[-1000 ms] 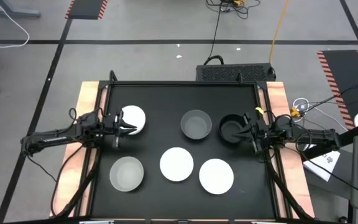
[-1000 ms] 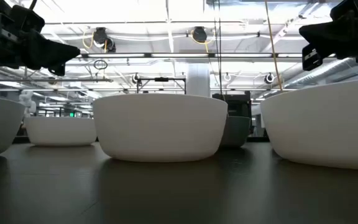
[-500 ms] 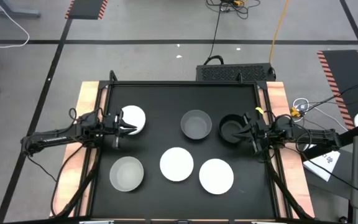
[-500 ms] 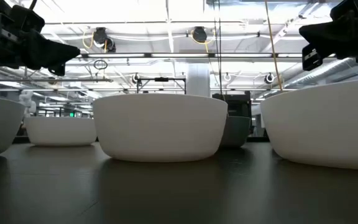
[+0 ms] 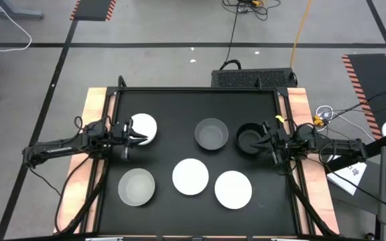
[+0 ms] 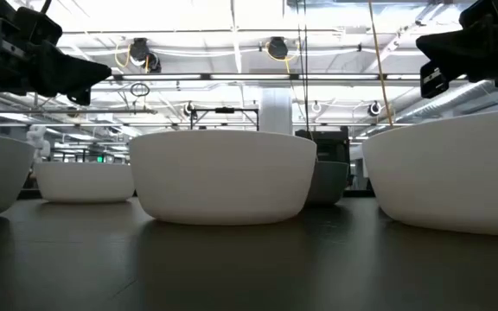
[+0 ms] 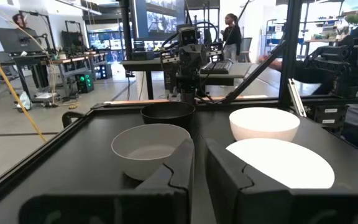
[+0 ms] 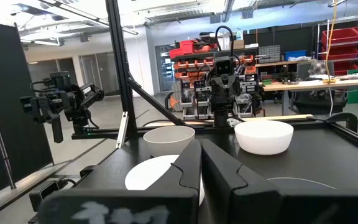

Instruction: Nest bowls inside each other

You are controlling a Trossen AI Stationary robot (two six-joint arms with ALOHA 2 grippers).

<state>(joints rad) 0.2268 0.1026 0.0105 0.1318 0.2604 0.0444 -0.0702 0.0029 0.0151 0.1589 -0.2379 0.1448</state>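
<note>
**Six bowls apart, nothing nested, both grippers empty**

You have six bowls spread singly on the black table (image 5: pixel 179 107), none inside another. Count them: three white, two pale grey, one black. The far white bowl (image 5: pixel 143 127) sits right at the tips of the left gripper (image 5: pixel 138 137), partly under them. The black bowl (image 5: pixel 249 139) sits just ahead of the right gripper (image 5: pixel 262 141), its rim at the fingertips. Between the two grippers lies one grey bowl (image 5: pixel 212 133). Off to the side of both, toward the near edge, sit the second grey bowl (image 5: pixel 137 186) and two more white bowls, one in the middle (image 5: pixel 190 177) and one nearer the right arm (image 5: pixel 233 189).

Your left gripper's fingers stand nearly together with a thin slit between them, holding nothing. Your right gripper's fingers are pressed together, also empty.

Watch the risks. With both sets of fingers this narrow, any push forward will likely shove a bowl along the table instead of taking its wall; you need to spread them first. The bowls look smooth and light, so a pinch on the thin rim may slip or tip the bowl. The two near white bowls lie close together, so reaching for one could knock the other.
</note>
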